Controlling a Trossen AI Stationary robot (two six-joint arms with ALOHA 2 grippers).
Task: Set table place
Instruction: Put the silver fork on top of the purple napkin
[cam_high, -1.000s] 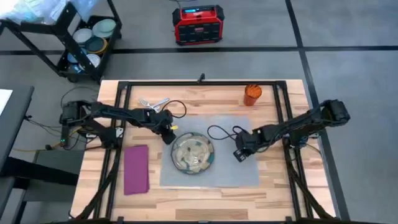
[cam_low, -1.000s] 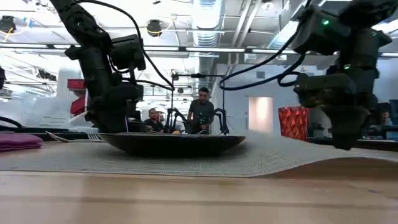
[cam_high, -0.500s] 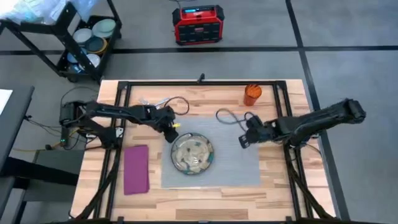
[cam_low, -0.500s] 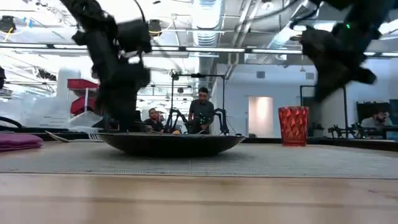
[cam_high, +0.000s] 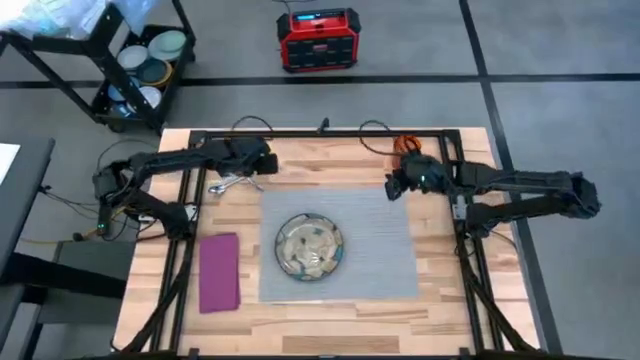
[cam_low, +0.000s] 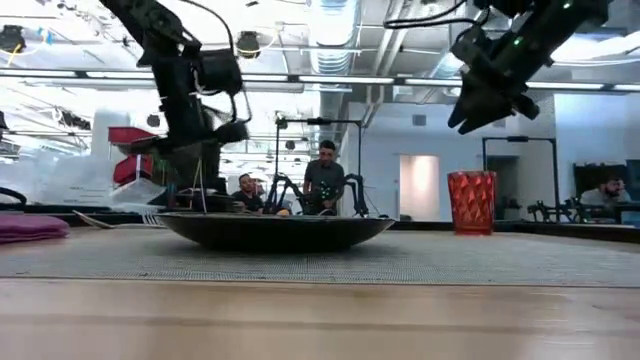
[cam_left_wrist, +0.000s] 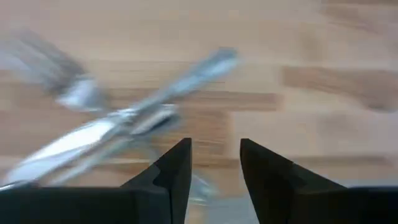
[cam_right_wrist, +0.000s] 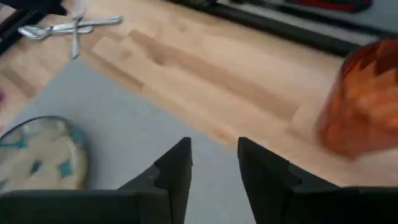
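Observation:
The beige patterned plate (cam_high: 310, 246) sits on the grey mat (cam_high: 380, 262) in the middle of the wooden table (cam_high: 330, 165). The magenta napkin (cam_high: 220, 272) lies flat to the left of the mat. Steel cutlery (cam_high: 232, 183) lies crossed in a small pile at the far left. My left gripper (cam_high: 258, 166) hovers open right beside it, and the pile shows blurred just ahead of its fingers (cam_left_wrist: 214, 162). The orange cup (cam_high: 404, 146) stands at the far right. My right gripper (cam_high: 392, 188) hangs open in the air just short of the cup (cam_right_wrist: 364, 99), over the mat's far right corner.
Black frame rails (cam_high: 190, 220) run along the table's left, right and far sides. A cable loops near the cup (cam_high: 375, 128). On the floor beyond stand a red box (cam_high: 318, 40) and a cart of dishes (cam_high: 145, 62). People sit in the room behind (cam_low: 325, 180).
My left gripper has left the plate's left rim and gone toward the far left, to the cutlery. My right gripper has risen from the mat's right part and gone toward the far edge, to the cup. The mat's raised right part has settled flat.

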